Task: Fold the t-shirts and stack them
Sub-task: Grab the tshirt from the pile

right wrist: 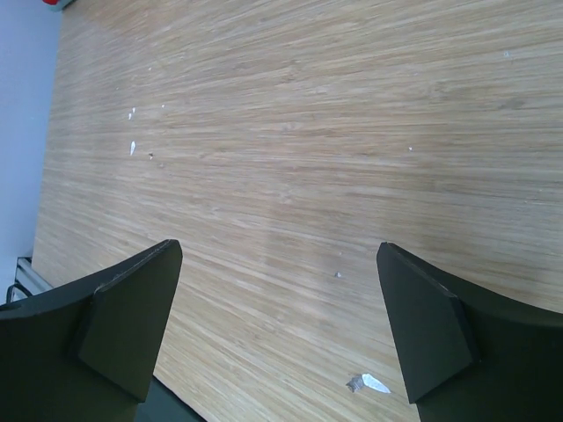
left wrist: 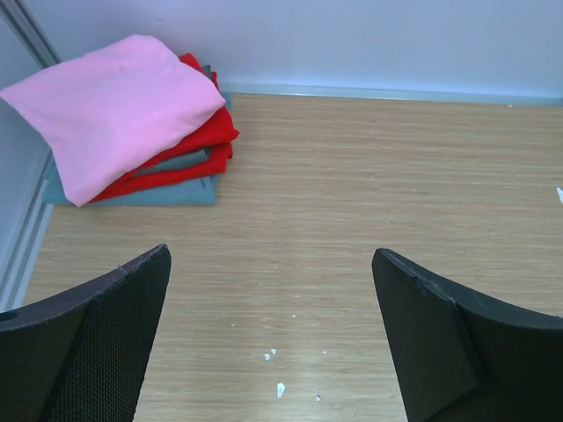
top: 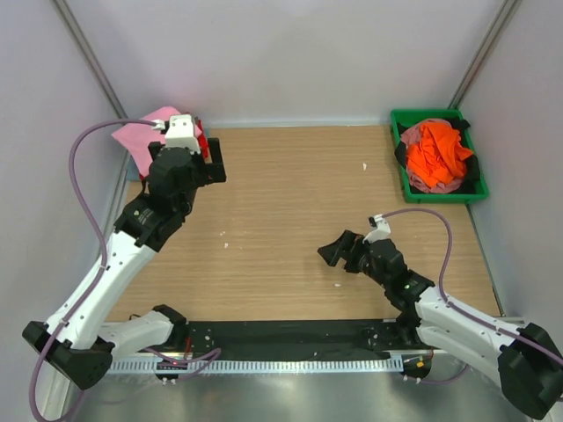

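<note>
A stack of folded t-shirts lies in the table's far left corner: a light pink one point(left wrist: 114, 105) on top, red point(left wrist: 189, 145) under it and grey-blue point(left wrist: 167, 193) at the bottom. From above mostly the pink top point(top: 145, 132) shows beside the left arm. My left gripper point(left wrist: 273, 334) point(top: 214, 161) hovers open and empty just right of the stack. A crumpled bright orange t-shirt point(top: 435, 154) sits on black cloth point(top: 472, 167) in the green tray point(top: 444, 197). My right gripper point(right wrist: 277, 325) point(top: 334, 251) is open and empty, low over bare wood.
The tray stands at the far right corner against the wall. Small white scraps point(right wrist: 374, 383) dot the wooden tabletop point(top: 281, 193). Grey walls close in the left, back and right sides. A black strip point(top: 281, 332) runs along the near edge between the arm bases.
</note>
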Tool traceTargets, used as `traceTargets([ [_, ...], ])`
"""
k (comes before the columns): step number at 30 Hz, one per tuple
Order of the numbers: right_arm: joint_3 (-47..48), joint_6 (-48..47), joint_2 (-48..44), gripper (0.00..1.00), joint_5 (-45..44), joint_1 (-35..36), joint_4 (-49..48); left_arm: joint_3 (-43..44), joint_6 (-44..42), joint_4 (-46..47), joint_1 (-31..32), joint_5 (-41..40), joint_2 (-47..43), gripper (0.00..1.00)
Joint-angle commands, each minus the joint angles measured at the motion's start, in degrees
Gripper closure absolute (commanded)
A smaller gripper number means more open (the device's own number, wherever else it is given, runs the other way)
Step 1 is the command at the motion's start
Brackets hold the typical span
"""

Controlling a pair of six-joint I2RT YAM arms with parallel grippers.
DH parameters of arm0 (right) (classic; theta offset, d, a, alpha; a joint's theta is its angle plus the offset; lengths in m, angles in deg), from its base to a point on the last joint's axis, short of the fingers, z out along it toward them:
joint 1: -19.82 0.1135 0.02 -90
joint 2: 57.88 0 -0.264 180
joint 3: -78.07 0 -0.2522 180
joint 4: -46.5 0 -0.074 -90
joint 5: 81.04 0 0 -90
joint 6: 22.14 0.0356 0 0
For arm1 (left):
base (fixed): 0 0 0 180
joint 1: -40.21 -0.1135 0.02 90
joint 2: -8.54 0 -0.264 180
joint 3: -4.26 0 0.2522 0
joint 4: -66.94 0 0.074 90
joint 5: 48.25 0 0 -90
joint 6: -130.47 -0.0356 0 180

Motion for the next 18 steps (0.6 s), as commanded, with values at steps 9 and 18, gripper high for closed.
traceTargets([
  [9, 34.60, -14.85, 12.10, 0.00, -21.73, -2.62, 23.98, -1.08, -0.95, -1.40, 1.91, -7.33, 0.27, 0.06],
  [18, 71.71, -20.40, 37.79, 0.00, -14.75, -39.03, 44.13, -1.17, -1.30, -1.92, 2.17, -8.04, 0.27, 0.05],
])
